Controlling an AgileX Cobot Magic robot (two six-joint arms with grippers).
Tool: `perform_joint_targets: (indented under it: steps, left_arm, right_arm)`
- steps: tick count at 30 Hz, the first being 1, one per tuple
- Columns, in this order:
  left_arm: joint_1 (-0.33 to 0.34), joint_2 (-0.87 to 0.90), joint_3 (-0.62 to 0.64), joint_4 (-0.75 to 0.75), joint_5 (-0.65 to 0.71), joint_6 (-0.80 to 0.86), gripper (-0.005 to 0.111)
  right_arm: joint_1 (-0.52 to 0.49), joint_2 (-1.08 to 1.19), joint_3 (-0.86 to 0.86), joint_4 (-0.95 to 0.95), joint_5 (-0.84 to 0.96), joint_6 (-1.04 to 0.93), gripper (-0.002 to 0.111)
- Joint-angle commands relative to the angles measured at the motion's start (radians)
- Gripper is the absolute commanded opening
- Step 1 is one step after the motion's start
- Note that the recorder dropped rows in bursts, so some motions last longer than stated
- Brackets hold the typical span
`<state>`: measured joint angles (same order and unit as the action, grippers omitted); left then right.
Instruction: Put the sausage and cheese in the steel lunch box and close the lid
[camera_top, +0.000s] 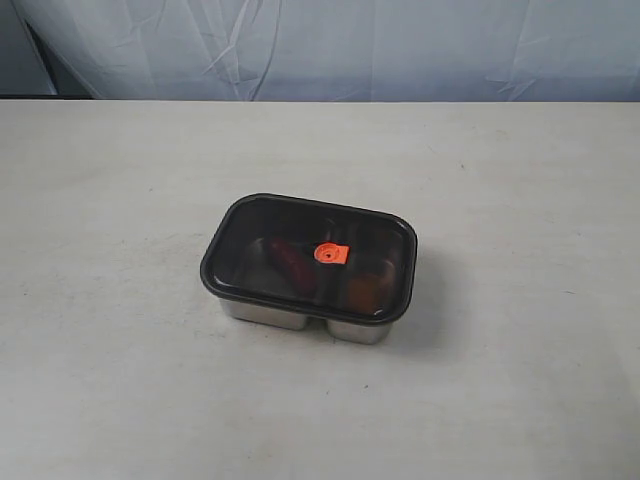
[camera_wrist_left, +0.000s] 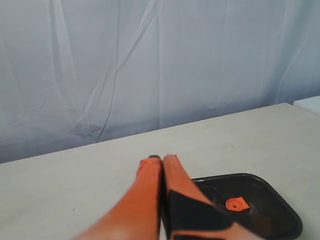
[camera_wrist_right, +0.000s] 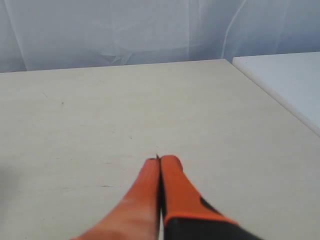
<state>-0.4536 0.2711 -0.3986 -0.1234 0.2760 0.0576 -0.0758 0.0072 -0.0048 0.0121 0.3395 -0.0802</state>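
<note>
The steel lunch box (camera_top: 300, 318) sits in the middle of the table with the dark translucent lid (camera_top: 250, 225) lying flat on top of it, its orange valve (camera_top: 329, 254) at the centre. Through the lid I make out the red sausage (camera_top: 287, 260) on one side and the orange cheese (camera_top: 363, 289) on the other. Neither arm shows in the exterior view. In the left wrist view my left gripper (camera_wrist_left: 161, 158) is shut and empty, above the table beside the lid (camera_wrist_left: 270, 197). My right gripper (camera_wrist_right: 160, 159) is shut and empty over bare table.
The pale table (camera_top: 120, 300) stretches on all sides of the box. A light blue cloth backdrop (camera_top: 330, 45) hangs behind its far edge. A white surface (camera_wrist_right: 287, 80) adjoins the table in the right wrist view.
</note>
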Motion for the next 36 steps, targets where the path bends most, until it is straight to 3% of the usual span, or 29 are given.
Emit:
perform_joint_targets:
  steps: [1,7,13,22,26,30,36]
  left_arm:
    - [0.002,0.003,0.156,0.013,-0.226,0.001,0.000]
    - [0.059,-0.002,0.299,0.028,-0.341,-0.014,0.000]
    - [0.179,-0.099,0.361,0.028,-0.249,-0.023,0.000]
    - [0.350,-0.261,0.363,0.015,0.004,-0.031,0.000]
    - [0.380,-0.271,0.366,0.005,0.097,-0.031,0.000]
    - [0.382,-0.271,0.397,-0.035,0.104,-0.033,0.000]
    - [0.382,-0.271,0.399,-0.009,-0.008,-0.031,0.000]
  right_arm:
    - [-0.006,-0.007,0.005,0.001,-0.016,0.000,-0.001]
    - [-0.006,-0.007,0.005,0.001,-0.016,0.000,-0.001]
    - [-0.006,-0.007,0.005,0.001,-0.016,0.000,-0.001]
    - [-0.006,-0.007,0.005,0.001,-0.016,0.000,-0.001]
    - [-0.006,-0.007,0.005,-0.004,-0.012,0.000,-0.001]
    - [-0.006,-0.007,0.005,-0.004,-0.012,0.000,-0.001]
    - [-0.006,-0.007,0.005,-0.004,-0.012,0.000,-0.001]
